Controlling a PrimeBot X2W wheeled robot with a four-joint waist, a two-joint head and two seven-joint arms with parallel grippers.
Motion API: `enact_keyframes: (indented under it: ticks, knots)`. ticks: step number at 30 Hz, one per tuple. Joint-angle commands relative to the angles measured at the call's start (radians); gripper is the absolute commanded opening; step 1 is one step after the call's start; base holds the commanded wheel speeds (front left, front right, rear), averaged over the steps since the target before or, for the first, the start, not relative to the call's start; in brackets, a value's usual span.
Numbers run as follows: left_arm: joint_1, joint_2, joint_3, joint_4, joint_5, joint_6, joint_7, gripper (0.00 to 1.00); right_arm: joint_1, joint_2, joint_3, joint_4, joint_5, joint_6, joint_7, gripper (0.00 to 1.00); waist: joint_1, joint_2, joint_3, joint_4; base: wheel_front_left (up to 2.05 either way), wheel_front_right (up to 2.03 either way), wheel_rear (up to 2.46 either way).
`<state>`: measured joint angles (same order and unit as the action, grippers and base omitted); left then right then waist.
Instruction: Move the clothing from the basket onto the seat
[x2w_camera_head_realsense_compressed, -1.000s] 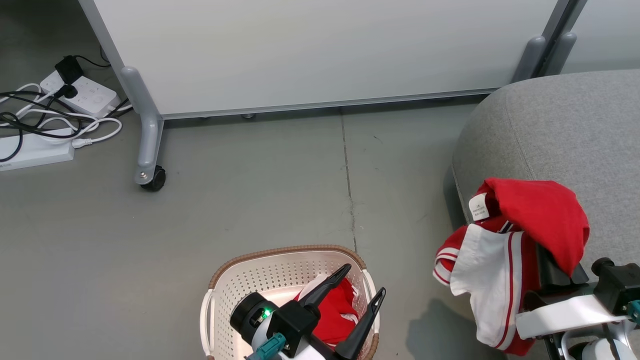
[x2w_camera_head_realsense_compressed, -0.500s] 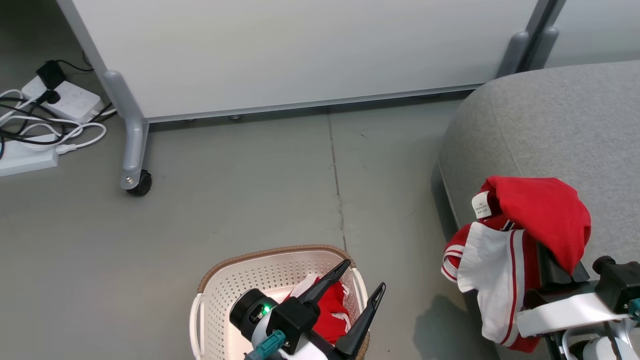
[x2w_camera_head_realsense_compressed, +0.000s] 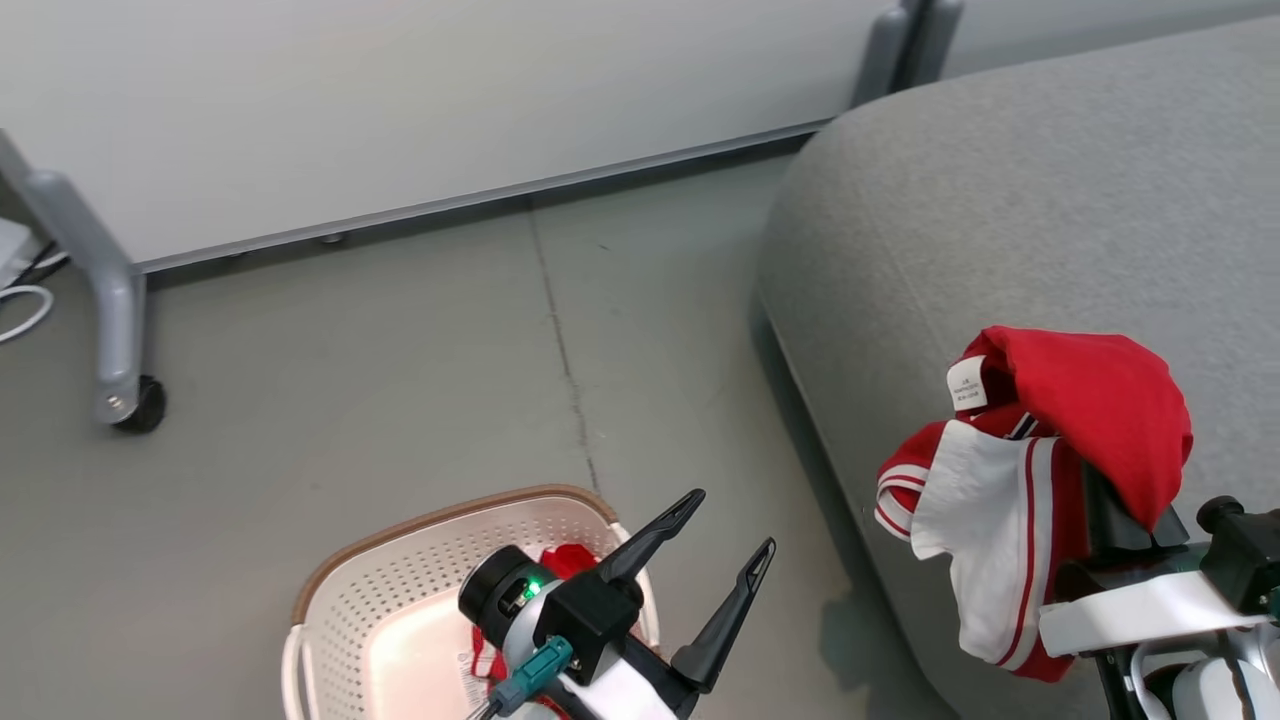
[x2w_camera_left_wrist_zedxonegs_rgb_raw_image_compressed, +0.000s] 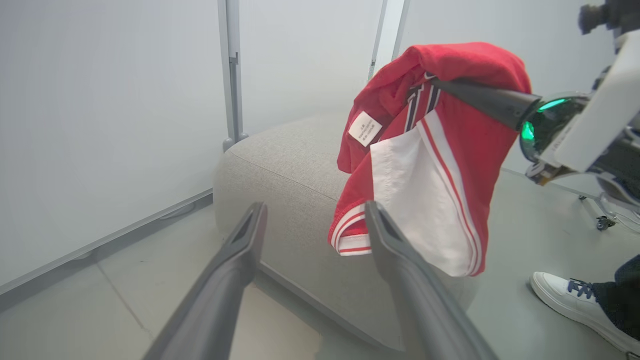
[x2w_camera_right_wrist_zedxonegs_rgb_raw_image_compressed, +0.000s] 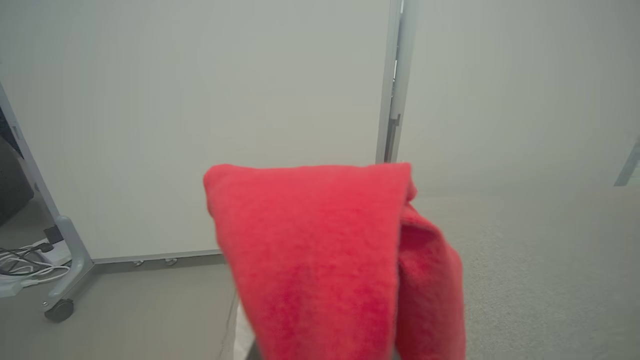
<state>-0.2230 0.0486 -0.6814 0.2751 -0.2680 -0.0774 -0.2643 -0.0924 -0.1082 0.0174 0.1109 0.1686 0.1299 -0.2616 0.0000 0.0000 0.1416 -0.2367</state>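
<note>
one soft red-and-white clothing piece (x2w_camera_head_realsense_compressed: 1040, 440) hangs clamped in the right tool (x2w_camera_left_wrist_zedxonegs_rgb_raw_image_compressed: 442, 86) by the rounded grey seat (x2w_camera_head_realsense_compressed: 1000, 200); left tool (x2w_camera_head_realsense_compressed: 731, 520) gapes near the perforated basket (x2w_camera_head_realsense_compressed: 400, 590).

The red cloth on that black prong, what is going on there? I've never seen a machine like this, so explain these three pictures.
This is a wheeled robot with two arms, each ending in a two-fingered gripper. One picture looks down from its head; the other two come from wrist cameras looking along the fingers. The right gripper is shut on a red-and-white garment, held in the air at the edge of the grey seat, not yet laid down. The left gripper is open and empty, raised near the cream basket on the floor, where more red clothing lies. Behind stands a pale partition panel. The left wrist view also catches a person's shoe.
</note>
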Motion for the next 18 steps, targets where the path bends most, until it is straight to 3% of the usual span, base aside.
enact_keyframes:
  ticks: [1, 9, 18]
  knots:
    - [-0.019, 0.003, 0.003, 0.0, 0.009, -0.003, 0.0, 1.0, 0.004, -0.005, -0.005, -0.003, -0.001, 0.002, -0.005, 0.0, 0.0, 0.0, 0.012, -0.043, 0.0, 0.0, 0.0]
    - [-0.028, 0.004, 0.0, 0.007, 0.018, -0.012, 0.0, 1.0, 0.019, 0.006, -0.027, -0.009, -0.004, 0.001, -0.005, 0.0, 0.0, 0.0, 0.024, -0.134, 0.0, 0.0, 0.0]
    - [-0.036, 0.004, -0.012, 0.003, 0.025, -0.019, 0.0, 1.0, 0.034, 0.023, -0.034, -0.007, 0.005, 0.001, -0.005, 0.0, 0.0, 0.0, 0.039, -0.186, 0.0, 0.0, 0.0]
